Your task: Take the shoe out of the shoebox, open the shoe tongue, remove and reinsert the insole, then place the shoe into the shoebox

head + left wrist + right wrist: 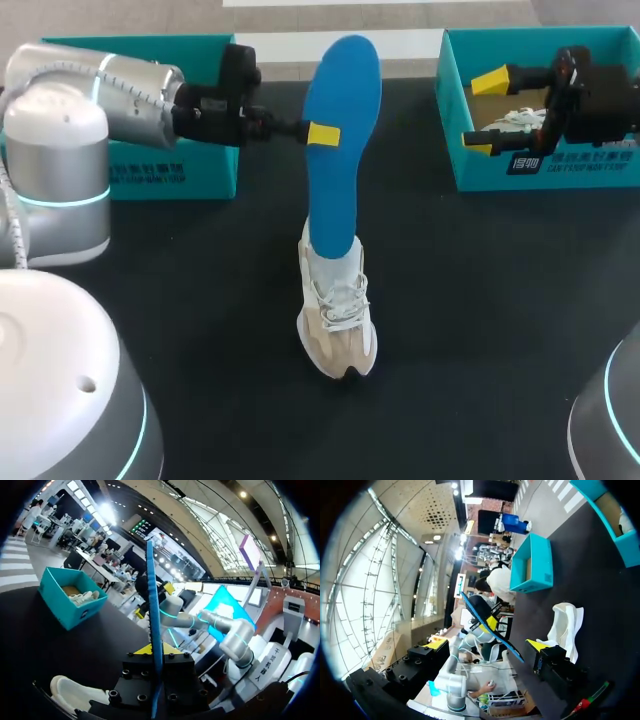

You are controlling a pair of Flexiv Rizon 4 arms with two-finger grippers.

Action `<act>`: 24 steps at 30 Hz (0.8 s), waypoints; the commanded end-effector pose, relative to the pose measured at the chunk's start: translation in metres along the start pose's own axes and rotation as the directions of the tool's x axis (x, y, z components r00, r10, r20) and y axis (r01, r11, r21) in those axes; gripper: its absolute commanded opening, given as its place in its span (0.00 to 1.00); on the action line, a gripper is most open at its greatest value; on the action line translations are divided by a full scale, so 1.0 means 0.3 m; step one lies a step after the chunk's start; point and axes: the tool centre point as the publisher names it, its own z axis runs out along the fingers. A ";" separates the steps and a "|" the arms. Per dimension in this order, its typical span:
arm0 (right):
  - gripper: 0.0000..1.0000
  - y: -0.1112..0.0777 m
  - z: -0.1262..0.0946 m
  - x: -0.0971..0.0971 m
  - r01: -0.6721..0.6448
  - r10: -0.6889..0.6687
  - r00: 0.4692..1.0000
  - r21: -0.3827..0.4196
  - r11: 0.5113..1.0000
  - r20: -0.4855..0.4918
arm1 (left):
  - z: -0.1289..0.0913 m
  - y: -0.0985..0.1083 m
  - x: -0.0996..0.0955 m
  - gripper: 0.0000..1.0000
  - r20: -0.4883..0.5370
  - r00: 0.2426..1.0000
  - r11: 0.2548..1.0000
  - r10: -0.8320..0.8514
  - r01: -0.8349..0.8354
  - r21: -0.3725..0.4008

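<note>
The blue insole (340,190) is standing almost straight up, and in the head view its long line is running from 12 o'clock down to 6 o'clock. Its low end is hanging in the air above the white shoe (338,325). The shoe is resting near the middle of the dark bench (500,340) with its toe pointing to 6 o'clock. The left fingers (322,134) are coming in from 9 o'clock and are pinching the insole high up, above its middle. In the left wrist view the insole (151,605) is running edge-on right between them, so they are gripping it tight. The right fingers (490,82) are hanging over the right shoebox (545,170) at about 2 o'clock, spread wide and holding nothing. A second shoe (515,122) is lying in that box under them. The left shoebox (170,170) is sitting at 10 o'clock behind the left arm. I think the insole step is going on, but I cannot tell if the insole is about to go in or has just come out. What matters most is that the shoe is lying straight toward 6 o'clock from the left fingers, right along the insole's long line. So the next move should be following that line — up to take it away, or down to push it in. The left arm is the near one and the right arm is well apart. Nothing is holding the shoe down, so it could be tipping if the insole pushes on it.
</note>
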 end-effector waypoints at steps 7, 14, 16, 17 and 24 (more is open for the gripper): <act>1.00 0.002 0.005 -0.001 0.000 0.000 1.000 -0.001 1.000 0.000 | 0.018 0.025 -0.086 0.00 -0.138 0.887 0.889 -0.440 0.452 0.071; 1.00 0.002 0.005 -0.001 0.000 0.000 1.000 -0.001 1.000 0.000 | 0.030 0.035 -0.098 0.00 -0.098 0.783 0.787 -0.614 0.617 -0.006; 1.00 0.002 0.005 -0.001 0.000 0.000 1.000 -0.001 1.000 0.000 | 0.031 0.034 -0.102 0.00 -0.098 0.771 0.776 -0.629 0.631 -0.009; 1.00 0.002 0.005 -0.001 0.000 0.000 1.000 -0.001 1.000 0.000 | 0.031 0.032 -0.103 0.00 -0.091 0.766 0.769 -0.636 0.639 -0.005; 1.00 -0.030 0.030 0.011 0.105 -0.102 0.985 -0.019 0.994 0.139 | 0.025 0.032 -0.113 0.00 -0.088 0.740 0.743 -0.667 0.669 0.002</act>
